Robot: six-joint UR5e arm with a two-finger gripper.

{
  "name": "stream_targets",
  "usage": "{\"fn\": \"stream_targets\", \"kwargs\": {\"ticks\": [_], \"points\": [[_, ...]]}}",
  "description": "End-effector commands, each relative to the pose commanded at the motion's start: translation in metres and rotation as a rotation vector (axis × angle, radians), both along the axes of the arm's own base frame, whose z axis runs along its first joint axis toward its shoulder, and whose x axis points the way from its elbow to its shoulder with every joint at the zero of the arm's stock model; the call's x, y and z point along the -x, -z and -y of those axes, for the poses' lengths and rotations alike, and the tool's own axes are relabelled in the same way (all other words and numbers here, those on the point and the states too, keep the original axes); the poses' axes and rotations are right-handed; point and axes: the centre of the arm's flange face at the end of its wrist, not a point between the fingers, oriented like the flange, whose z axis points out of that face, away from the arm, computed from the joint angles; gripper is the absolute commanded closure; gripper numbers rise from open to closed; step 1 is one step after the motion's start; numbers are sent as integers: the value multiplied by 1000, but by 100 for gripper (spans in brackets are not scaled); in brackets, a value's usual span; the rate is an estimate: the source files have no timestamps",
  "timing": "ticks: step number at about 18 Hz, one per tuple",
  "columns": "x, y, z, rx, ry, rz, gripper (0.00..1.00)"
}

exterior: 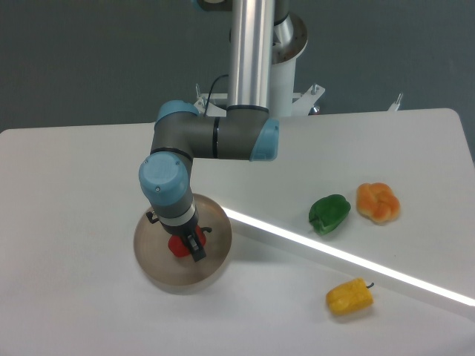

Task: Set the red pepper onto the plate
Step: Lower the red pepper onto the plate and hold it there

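The red pepper (177, 245) shows as a small glossy red shape over the round beige-grey plate (152, 259) at the table's front left. My gripper (188, 245) reaches down over the plate from the arm's wrist. Its dark fingers (196, 249) sit against the pepper on its right side. The wrist hides the top of the pepper and the gripper's far side. I cannot tell whether the pepper rests on the plate or hangs just above it. The grip looks closed on the pepper.
A green pepper (329, 213) and an orange pepper (378, 202) lie at the right of the white table. A yellow pepper (349, 297) lies at the front right. A bright light stripe (341, 256) runs diagonally across the table.
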Motion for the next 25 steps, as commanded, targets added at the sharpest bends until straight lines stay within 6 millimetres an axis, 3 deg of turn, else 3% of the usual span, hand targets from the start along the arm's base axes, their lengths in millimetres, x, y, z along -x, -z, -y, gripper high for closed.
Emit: {"fn": "stream_targets", "kwargs": {"ticks": [19,25], "points": [[-5,4,2,8,2,4,58],[-5,7,3,14,2,7,51]]}}
